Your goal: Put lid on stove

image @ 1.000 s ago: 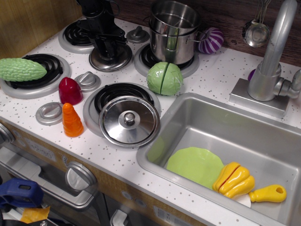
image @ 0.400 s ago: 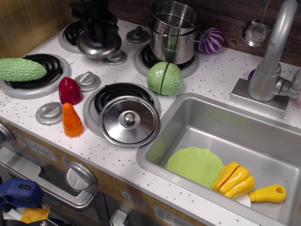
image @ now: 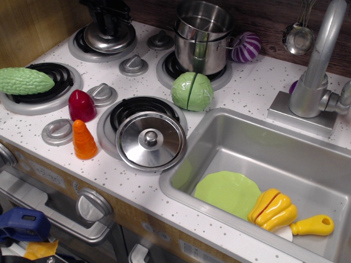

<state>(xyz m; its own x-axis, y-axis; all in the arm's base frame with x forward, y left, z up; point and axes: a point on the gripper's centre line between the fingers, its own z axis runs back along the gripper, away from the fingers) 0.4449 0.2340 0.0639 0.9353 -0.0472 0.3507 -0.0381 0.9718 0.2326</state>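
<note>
The small dark-grey domed lid (image: 112,39) is over the back-left burner (image: 78,50) of the white speckled stove (image: 151,82), low on its coil or just above it; I cannot tell whether they touch. My black gripper (image: 107,21) comes down from the top edge, shut on the lid, with its fingers over the knob, which is hidden. A larger, brighter flat-rimmed steel lid (image: 149,141) lies on the front-right burner.
A steel pot (image: 202,38) stands on the back-right burner, a green cabbage (image: 192,91) in front of it. A green gourd (image: 24,80) lies on the front-left burner. A red piece (image: 81,105), an orange carrot (image: 83,140) and grey dials (image: 134,65) sit between burners. The sink (image: 258,145) and faucet (image: 318,60) are at right.
My gripper has carried the small lid from above the middle dial back and to the left, onto the back-left burner. The dial it covered now shows.
</note>
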